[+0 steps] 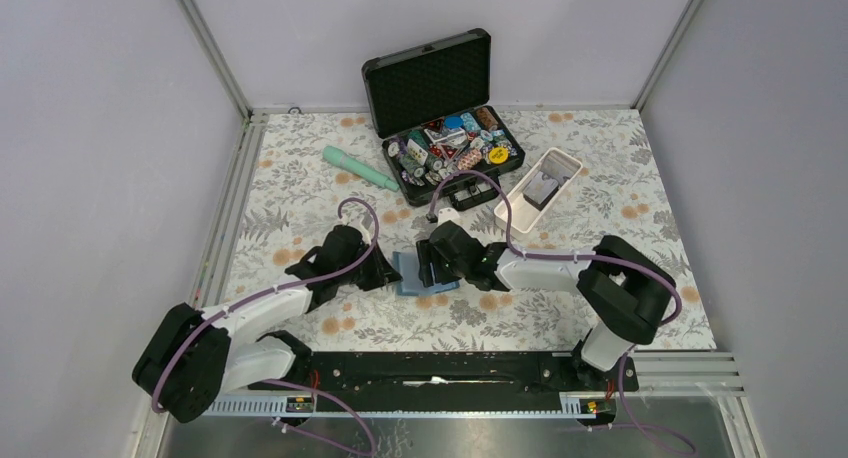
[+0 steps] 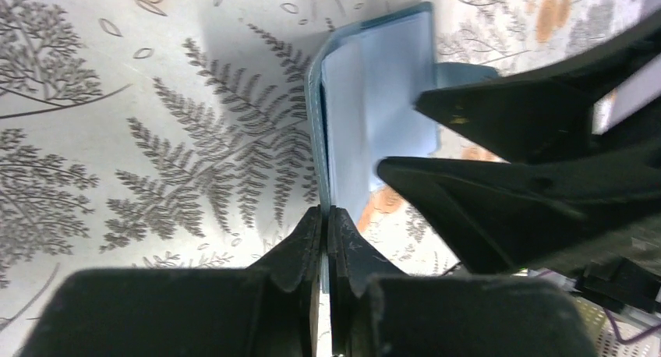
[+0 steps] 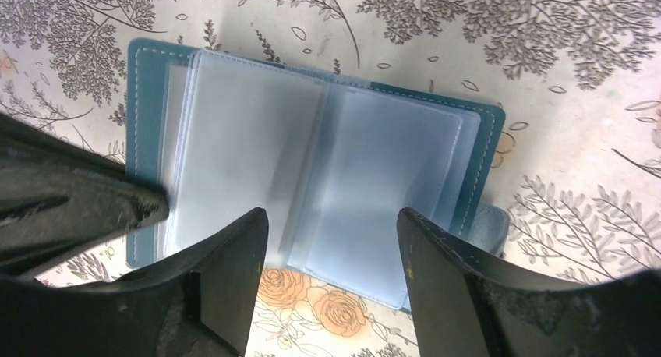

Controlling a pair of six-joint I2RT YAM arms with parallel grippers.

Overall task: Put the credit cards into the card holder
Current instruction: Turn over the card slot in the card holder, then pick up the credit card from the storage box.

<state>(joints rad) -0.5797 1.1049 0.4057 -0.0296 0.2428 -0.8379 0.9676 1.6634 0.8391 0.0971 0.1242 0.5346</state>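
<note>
Pinching the card holder (image 3: 234, 139), left hand (image 2: 326, 213); right hand (image 3: 331, 226) spread over it, half hiding it overhead.

The holder (image 3: 144, 139) is teal outside with pale stitching along its edge, and its clear sleeves (image 3: 257, 154) read as milky light blue. My left gripper (image 2: 327, 217) and right gripper (image 3: 331, 224) are both matt black, with purple cables (image 1: 545, 259). Beneath lies a cream cloth (image 1: 300, 158) printed with grey ferns and leaves and scattered orange roses. From the holder, at twelve o'clock a black case (image 1: 430, 78) with dark dimpled foam holds chips (image 1: 497, 155) in blue, red, yellow and white, at eleven lies a mint-green torch (image 1: 360, 168), and at two a white tray (image 1: 512, 210).
</note>
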